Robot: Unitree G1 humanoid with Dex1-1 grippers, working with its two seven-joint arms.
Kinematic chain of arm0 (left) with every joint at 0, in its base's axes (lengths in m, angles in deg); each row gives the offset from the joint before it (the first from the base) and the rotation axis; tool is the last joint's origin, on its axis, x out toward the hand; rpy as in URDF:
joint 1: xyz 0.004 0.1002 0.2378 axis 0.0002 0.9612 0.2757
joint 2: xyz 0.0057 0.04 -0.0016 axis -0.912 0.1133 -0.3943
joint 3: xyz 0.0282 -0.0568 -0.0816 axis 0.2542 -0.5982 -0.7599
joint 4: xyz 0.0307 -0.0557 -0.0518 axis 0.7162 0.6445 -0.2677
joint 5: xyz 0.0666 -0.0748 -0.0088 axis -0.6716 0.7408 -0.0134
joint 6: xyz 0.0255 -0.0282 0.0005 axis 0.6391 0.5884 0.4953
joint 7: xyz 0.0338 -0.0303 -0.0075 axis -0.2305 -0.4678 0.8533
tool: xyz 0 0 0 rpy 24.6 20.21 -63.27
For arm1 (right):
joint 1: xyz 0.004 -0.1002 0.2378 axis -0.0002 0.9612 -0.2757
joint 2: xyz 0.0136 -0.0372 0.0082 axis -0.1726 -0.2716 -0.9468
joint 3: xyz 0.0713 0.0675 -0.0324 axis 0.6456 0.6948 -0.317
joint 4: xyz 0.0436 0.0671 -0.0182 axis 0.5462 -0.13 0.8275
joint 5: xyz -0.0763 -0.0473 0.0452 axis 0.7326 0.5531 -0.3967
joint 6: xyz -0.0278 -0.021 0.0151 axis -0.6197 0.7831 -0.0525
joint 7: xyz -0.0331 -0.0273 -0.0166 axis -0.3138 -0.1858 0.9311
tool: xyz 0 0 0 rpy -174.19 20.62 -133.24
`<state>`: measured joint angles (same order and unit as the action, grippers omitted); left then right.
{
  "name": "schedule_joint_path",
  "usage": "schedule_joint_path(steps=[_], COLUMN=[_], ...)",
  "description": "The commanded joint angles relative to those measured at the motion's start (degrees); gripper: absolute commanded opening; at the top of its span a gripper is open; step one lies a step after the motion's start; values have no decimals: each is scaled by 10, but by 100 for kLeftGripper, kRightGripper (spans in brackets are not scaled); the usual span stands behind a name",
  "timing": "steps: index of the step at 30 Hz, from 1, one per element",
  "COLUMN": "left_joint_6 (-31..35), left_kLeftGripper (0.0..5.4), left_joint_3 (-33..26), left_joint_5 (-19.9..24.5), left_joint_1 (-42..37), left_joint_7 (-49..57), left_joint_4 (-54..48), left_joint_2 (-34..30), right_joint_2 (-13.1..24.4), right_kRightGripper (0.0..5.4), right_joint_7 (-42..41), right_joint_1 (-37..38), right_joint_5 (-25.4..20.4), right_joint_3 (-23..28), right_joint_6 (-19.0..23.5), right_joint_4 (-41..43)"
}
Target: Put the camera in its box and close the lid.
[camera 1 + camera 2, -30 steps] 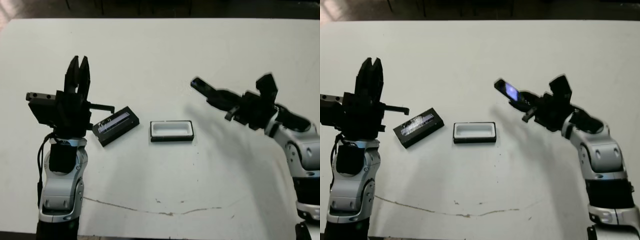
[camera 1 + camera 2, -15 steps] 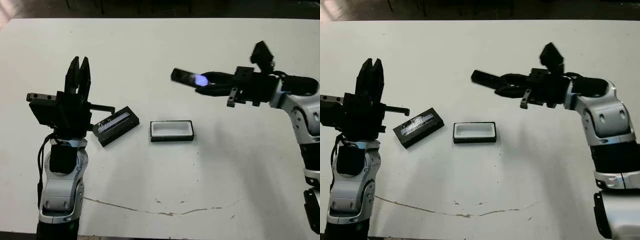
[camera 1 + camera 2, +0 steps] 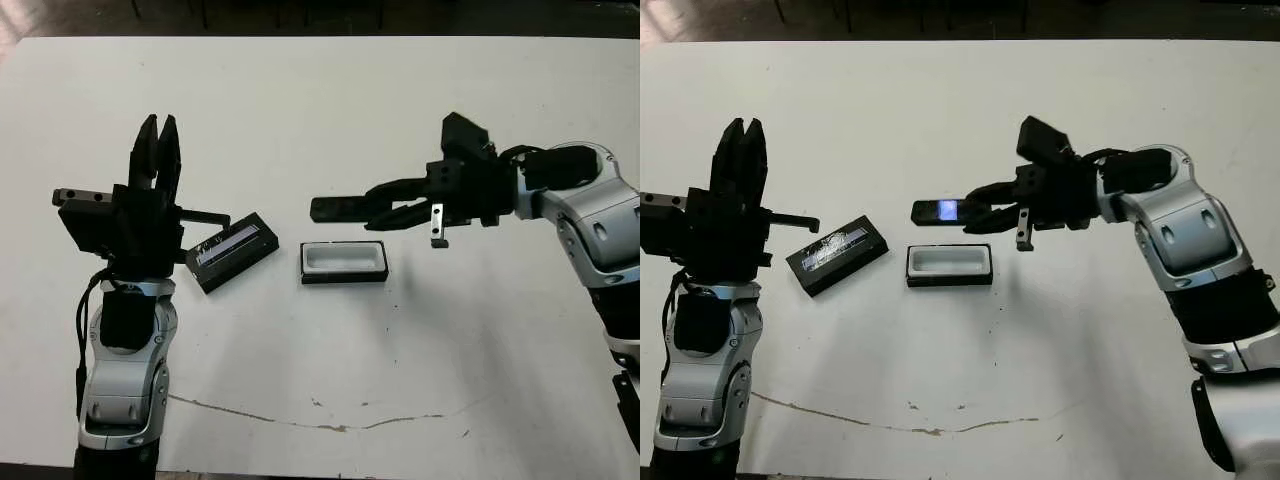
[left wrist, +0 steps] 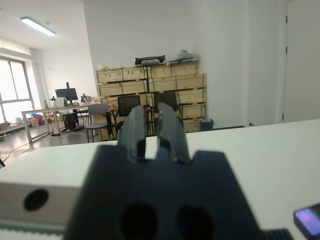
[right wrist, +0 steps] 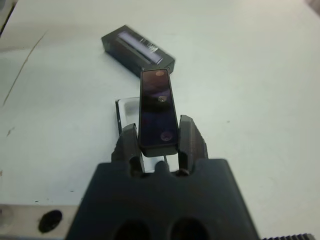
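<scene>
My right gripper is shut on one end of the camera, a slim black bar held level in the air. In the right wrist view the camera sticks out between the two fingers, glossy face up. It hovers just above the far edge of the box, a shallow black tray with a white lining that lies open at the table's middle. The lid, black with a silvery stripe, lies flat to the left of the box. Beside the lid, my left gripper is raised, pointing up, shut and holding nothing.
The white table stretches wide beyond the objects. A thin brown crack or line runs across its near part. In the left wrist view, a room with shelves of boxes, desks and chairs lies past the table.
My right arm has swung the camera leftward and raised it slightly, from out at the right to just over the box. The left arm, lid and box have not moved.
</scene>
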<state>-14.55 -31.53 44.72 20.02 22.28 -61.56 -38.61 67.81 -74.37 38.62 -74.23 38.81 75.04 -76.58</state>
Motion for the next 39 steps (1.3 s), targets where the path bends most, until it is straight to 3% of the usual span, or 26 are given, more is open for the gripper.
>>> schedule_joint_path(steps=[1,17,39], left_joint_6=[7,9,11], left_kLeftGripper=[0,0,0], left_joint_3=[-1,0,5], left_joint_5=[1,-3,-7], left_joint_1=[15,22,22], left_joint_7=[0,2,3], left_joint_4=[1,-5,-6], left_joint_2=[-2,-1,-2], right_joint_2=[13,15,8], right_kRightGripper=[4,4,4], right_joint_7=[-7,-30,-55], right_joint_1=[7,11,14], right_joint_5=[10,57,71], right_joint_3=[-14,-54,-87], right_joint_6=[17,-8,-20], right_joint_4=[7,-14,-24])
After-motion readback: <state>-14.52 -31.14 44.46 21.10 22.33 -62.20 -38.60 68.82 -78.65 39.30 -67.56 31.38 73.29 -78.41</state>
